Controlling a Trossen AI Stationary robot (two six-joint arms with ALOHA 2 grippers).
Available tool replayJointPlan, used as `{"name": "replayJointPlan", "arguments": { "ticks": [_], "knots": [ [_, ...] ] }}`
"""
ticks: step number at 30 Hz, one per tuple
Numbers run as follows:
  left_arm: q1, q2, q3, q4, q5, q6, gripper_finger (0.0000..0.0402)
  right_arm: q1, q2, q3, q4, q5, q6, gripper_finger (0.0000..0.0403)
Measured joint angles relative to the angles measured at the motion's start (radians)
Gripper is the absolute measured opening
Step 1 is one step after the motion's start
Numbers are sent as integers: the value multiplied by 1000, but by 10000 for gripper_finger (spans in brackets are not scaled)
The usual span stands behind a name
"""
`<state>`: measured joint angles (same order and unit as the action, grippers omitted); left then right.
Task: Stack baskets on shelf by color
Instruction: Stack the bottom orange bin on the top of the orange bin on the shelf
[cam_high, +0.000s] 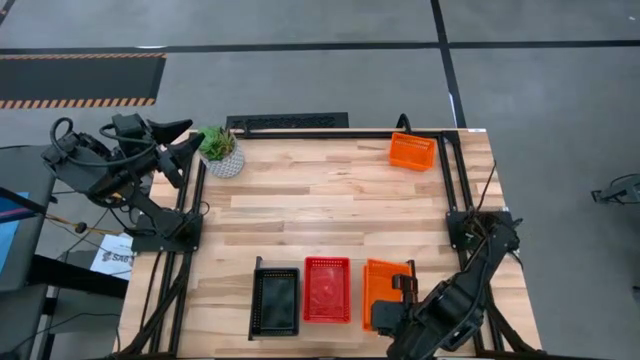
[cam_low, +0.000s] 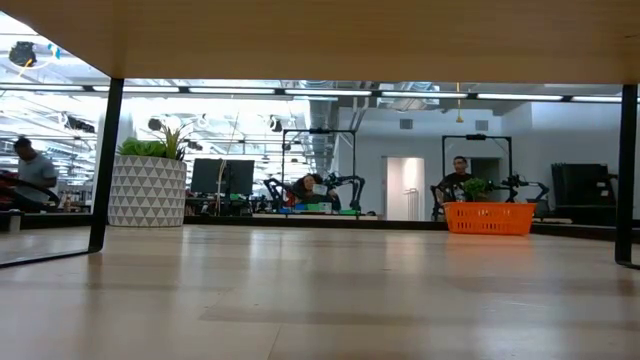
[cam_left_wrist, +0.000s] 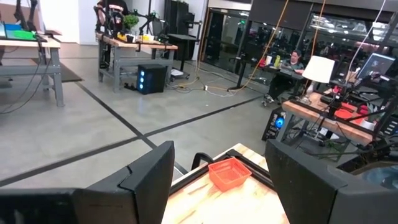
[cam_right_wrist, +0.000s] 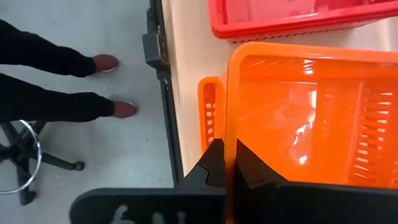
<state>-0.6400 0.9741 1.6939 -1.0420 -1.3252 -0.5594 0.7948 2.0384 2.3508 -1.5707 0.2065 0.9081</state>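
Partly hidden: orange basket (cam_high: 378, 290) under right end effector (cam_high: 402, 300).

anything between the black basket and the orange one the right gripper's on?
Yes, in the high view: the red basket sits between the black basket and the orange basket gripped by the right gripper.

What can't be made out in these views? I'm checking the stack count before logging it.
- Orange baskets held by the right gripper: in the right wrist view a second orange wall shows beneath, but the upper basket and the gripper cover the rest of it; the count is unclear.
- In the high view the right arm covers part of that stack.
- Low view: the near row of baskets is out of frame; only the far orange basket shows.
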Motion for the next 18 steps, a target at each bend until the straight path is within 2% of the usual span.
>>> {"name": "replayJointPlan", "arguments": {
  "ticks": [18],
  "knots": [
    [0,0,0,0,4,-13,242,-13,0,0,0,4,-26,53]
  ]
}}
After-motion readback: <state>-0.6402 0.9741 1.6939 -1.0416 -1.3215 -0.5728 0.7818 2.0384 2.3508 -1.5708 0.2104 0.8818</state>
